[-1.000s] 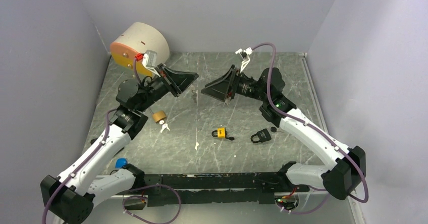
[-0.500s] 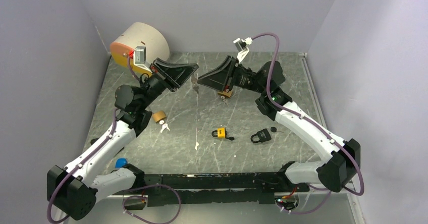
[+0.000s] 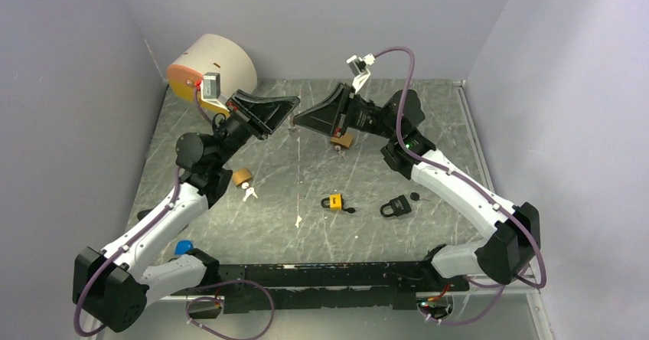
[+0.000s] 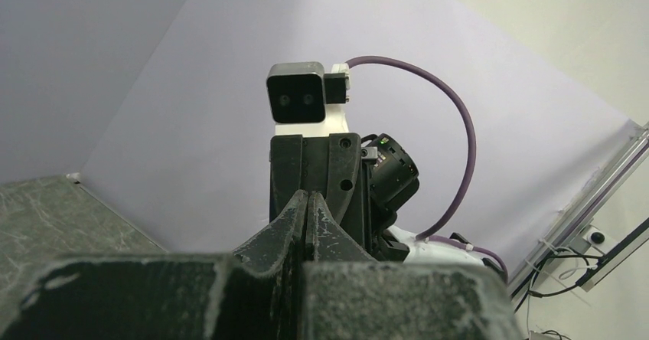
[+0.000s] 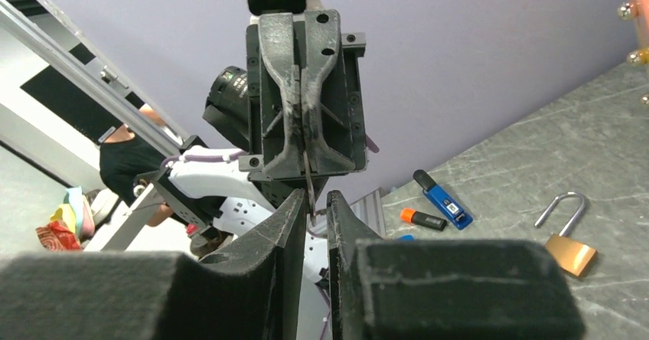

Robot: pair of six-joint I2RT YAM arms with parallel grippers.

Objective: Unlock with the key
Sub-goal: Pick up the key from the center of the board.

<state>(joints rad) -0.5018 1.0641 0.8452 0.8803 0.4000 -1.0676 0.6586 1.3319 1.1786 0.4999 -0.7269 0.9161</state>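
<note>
Scanning from the left of the overhead view, I see a cream drum with an orange face (image 3: 210, 68) in the far left corner of the grey marbled table (image 3: 268, 233). A small blue object (image 3: 184, 246) sits by the left arm's base, and further in a brass padlock (image 3: 242, 177) lies with some loose silver keys (image 3: 249, 194) just beside it. A small white piece (image 3: 298, 220) lies on its own nearer the middle. The left gripper (image 3: 293, 114) is raised off the table toward the far centre, its jaws pressed together on the key (image 5: 308, 175). My right wrist camera faces it head-on and shows the thin blade sticking out past the closed fingers (image 5: 306, 125). On the left wrist camera those fingertips (image 4: 295, 217) meet with no gap. The right gripper (image 3: 300, 122) comes nose to nose with the left one in mid-air. Its jaws stand a narrow slit apart with the tip of the key reaching into that slit. The slit looks wider than the blade, and I cannot tell whether either pad touches it. Down on the table, well apart from the key, a yellow padlock (image 3: 334, 201) lies near the centre. A second brass padlock (image 3: 344, 139) is partly hidden under the right gripper. Right of those lies a black padlock (image 3: 396, 207) with a small black bit (image 3: 415, 196) just beside it
</note>
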